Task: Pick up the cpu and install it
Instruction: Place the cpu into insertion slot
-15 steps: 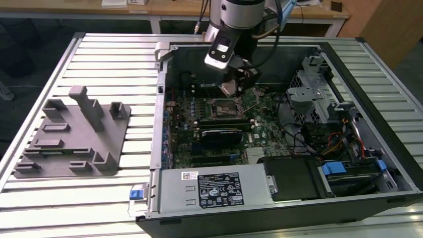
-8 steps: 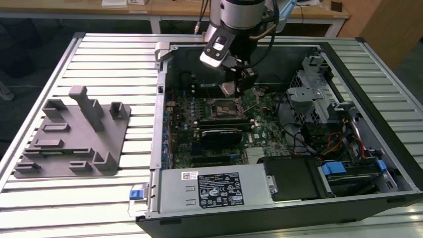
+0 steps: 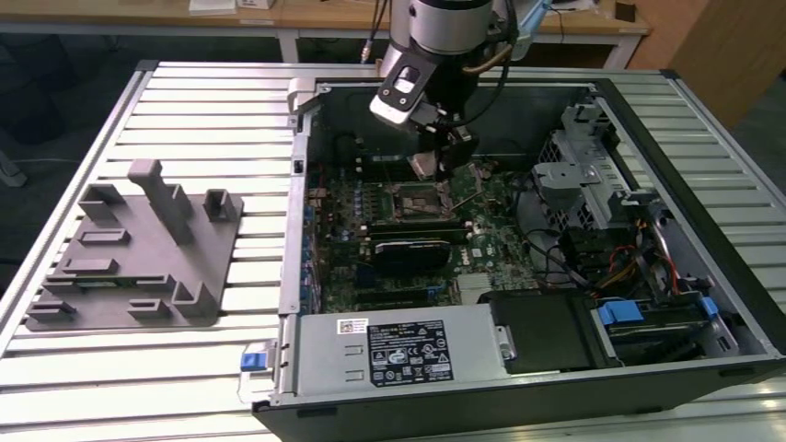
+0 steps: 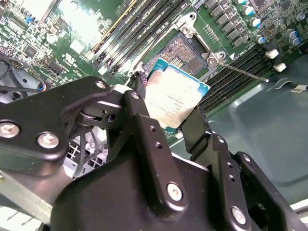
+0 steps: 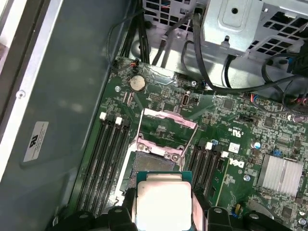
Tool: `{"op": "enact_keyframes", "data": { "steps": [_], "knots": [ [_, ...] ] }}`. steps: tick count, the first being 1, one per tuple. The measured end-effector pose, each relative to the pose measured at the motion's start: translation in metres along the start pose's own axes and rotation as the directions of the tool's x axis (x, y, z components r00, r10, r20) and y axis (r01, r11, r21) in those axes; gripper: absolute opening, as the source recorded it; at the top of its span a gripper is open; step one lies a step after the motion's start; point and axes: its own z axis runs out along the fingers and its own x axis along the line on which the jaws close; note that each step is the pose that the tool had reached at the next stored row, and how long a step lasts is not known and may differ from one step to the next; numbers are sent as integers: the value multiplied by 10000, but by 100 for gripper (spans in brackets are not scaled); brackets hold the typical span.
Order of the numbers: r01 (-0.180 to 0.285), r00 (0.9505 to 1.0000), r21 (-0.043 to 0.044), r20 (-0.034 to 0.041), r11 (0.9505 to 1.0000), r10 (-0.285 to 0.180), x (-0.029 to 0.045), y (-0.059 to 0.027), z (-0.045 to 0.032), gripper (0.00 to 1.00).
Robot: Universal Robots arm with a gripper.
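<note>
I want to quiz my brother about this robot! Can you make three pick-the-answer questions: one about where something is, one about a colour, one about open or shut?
1. Where is the cpu?
A) on the floor
B) held by the gripper, near the CPU socket
C) in a person's hand

2. What colour is the cpu's top?
A) red
B) blue
C) silver

3. The CPU socket is:
A) open and empty
B) closed
C) holding a chip

Answers: 1 B, the fingers pinch its edges in both wrist views; 2 C, it shines silver; 3 A, its bare contacts show.
</note>
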Motion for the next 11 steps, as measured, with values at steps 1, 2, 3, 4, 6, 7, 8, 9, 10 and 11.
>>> {"op": "enact_keyframes", "data": {
  "steps": [1, 2, 3, 4, 6, 7, 8, 9, 10, 11],
  "knots": [
    [-157, 9999, -3, 8, 9999, 157, 0, 0, 2, 54],
    [-791, 9969, -7, 49, 9969, 791, 0, 0, 5, 54],
    [-1517, 9884, -16, 96, 9884, 1517, 0, -1, 13, 54],
    [-1624, 9867, -17, 103, 9867, 1624, 0, -1, 14, 54],
    [-1656, 9861, -18, 106, 9862, 1656, 0, -1, 14, 54],
    [-1657, 9861, -19, 106, 9862, 1657, 0, -1, 15, 54],
    [-1658, 9861, -19, 105, 9862, 1658, 0, -1, 15, 54],
    [-1658, 9861, -19, 104, 9862, 1658, 0, -1, 16, 54],
    [-1659, 9861, -21, 101, 9861, 1659, 0, -1, 20, 54],
    [-1659, 9861, -22, 100, 9861, 1659, 0, -1, 25, 54]
  ]
}}
